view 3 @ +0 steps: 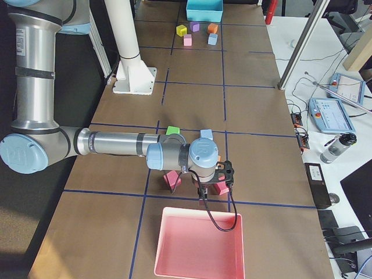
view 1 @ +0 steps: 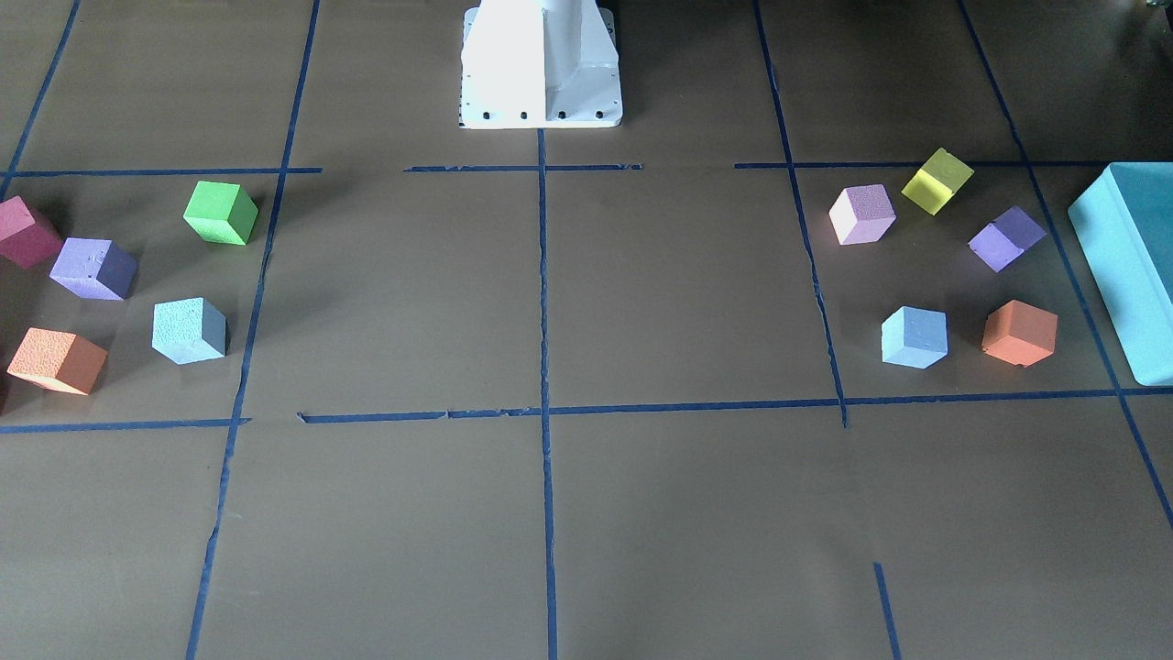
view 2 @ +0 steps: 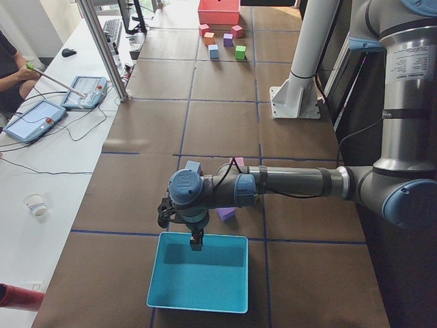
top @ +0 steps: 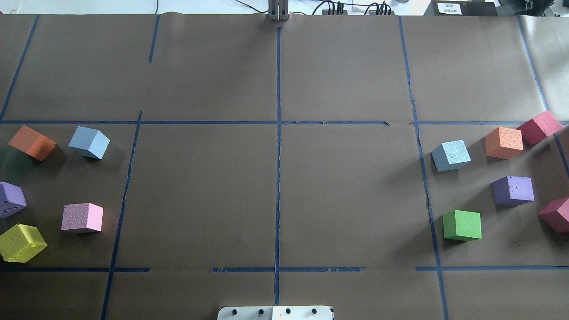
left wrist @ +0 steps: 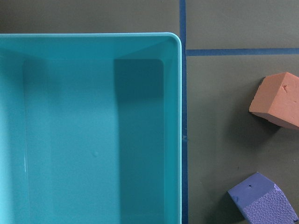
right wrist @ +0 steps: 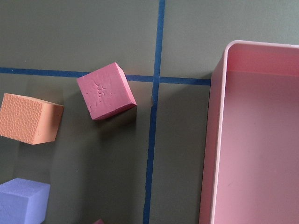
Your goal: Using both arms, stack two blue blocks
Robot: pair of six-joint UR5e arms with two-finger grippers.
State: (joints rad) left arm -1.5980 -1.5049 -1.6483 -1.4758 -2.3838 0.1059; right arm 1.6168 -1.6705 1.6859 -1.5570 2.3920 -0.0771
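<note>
The smooth pale blue block sits on the robot's left side of the table; it also shows in the overhead view. The rough cyan-tinted blue block sits on the robot's right side. The two lie far apart, each among other cubes. My left gripper shows only in the exterior left view, pointing down over the teal box. My right gripper shows only in the exterior right view, just short of the pink tray. I cannot tell whether either is open or shut.
Orange, purple, pink and yellow cubes surround the smooth blue block. Orange, red, purple and green cubes surround the rough one. The white pedestal stands at the robot's edge.
</note>
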